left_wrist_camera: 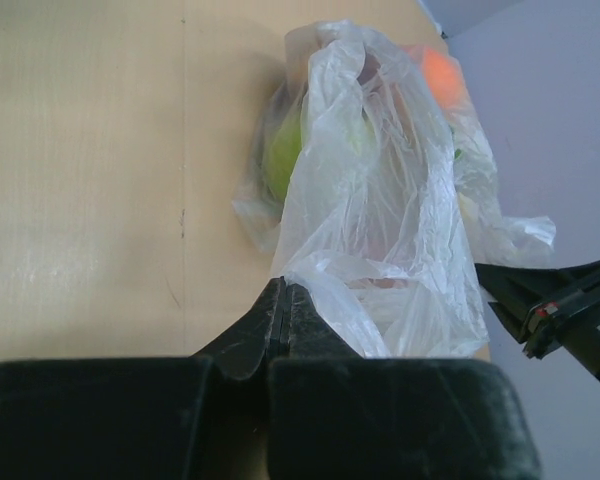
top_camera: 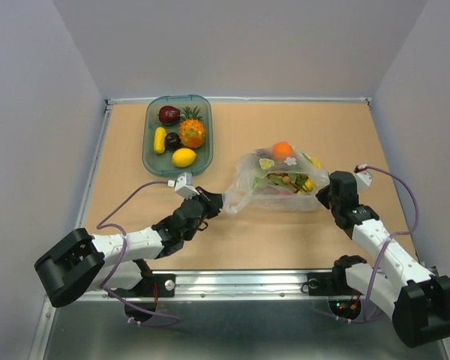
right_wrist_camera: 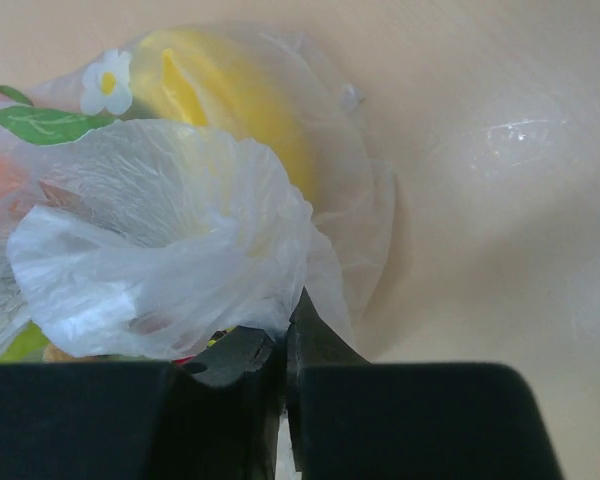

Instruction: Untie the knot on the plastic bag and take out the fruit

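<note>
The clear plastic bag (top_camera: 277, 182) lies mid-table with fruit inside: an orange (top_camera: 283, 150), green pieces and brownish balls (top_camera: 286, 180). My left gripper (top_camera: 214, 201) is shut on the bag's left edge; in the left wrist view its jaws (left_wrist_camera: 283, 290) pinch a fold of plastic (left_wrist_camera: 380, 220). My right gripper (top_camera: 324, 196) is shut on the bag's right edge; in the right wrist view its jaws (right_wrist_camera: 285, 330) clamp bunched plastic (right_wrist_camera: 170, 250) beside a yellow fruit (right_wrist_camera: 220, 90). I cannot make out a tied knot.
A green-tinted tray (top_camera: 151, 154) at the back left holds a pineapple (top_camera: 192, 132), a lemon (top_camera: 184, 157), a dark red fruit (top_camera: 169, 114) and a small yellow piece (top_camera: 160, 139). Walls enclose the table on three sides.
</note>
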Robot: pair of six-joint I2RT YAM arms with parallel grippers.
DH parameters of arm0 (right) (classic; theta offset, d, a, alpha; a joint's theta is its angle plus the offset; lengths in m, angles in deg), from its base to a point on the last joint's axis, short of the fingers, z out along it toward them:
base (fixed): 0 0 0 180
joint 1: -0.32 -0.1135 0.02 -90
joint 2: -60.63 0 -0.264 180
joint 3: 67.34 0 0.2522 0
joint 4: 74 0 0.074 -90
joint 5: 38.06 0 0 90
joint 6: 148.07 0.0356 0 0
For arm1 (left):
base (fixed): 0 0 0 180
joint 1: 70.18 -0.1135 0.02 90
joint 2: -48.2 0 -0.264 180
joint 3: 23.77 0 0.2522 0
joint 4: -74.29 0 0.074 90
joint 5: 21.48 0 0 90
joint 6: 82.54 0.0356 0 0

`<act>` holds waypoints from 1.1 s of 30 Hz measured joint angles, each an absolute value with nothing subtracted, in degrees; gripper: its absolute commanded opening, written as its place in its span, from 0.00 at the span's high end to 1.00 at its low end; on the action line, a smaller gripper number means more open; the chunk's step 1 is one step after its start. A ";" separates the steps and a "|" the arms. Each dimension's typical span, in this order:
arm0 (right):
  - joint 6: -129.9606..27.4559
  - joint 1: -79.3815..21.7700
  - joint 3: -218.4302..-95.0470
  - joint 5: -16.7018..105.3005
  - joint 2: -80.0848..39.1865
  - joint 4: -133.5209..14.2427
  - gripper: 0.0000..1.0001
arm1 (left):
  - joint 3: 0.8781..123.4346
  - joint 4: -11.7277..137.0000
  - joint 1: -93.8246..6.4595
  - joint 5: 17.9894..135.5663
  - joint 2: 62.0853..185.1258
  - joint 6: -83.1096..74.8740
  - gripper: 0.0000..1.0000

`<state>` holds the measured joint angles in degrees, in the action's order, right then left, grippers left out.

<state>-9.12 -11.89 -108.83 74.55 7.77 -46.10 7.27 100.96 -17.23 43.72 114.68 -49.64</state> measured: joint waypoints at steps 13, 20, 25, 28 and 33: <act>-20.62 -9.81 -109.03 67.60 6.15 -49.69 1.00 | 23.18 86.92 -19.40 46.63 108.27 -25.27 0.05; -25.60 -9.83 -111.58 64.28 6.26 -50.39 1.00 | 42.17 72.17 -19.40 48.70 112.62 -13.14 0.01; -27.24 -9.94 -111.61 63.43 6.28 -50.41 1.00 | 49.03 64.67 -19.40 49.05 113.89 -6.45 0.01; -27.92 -10.27 -111.61 63.43 6.26 -50.41 1.00 | 57.08 60.24 -18.61 50.56 119.51 -2.47 0.01; -28.70 -11.21 -111.61 63.47 6.26 -50.41 1.00 | 71.20 53.70 -15.90 50.80 134.00 3.01 0.01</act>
<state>-28.70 -11.21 -111.61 63.47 6.26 -50.41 71.20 53.70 -15.90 50.80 134.00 3.01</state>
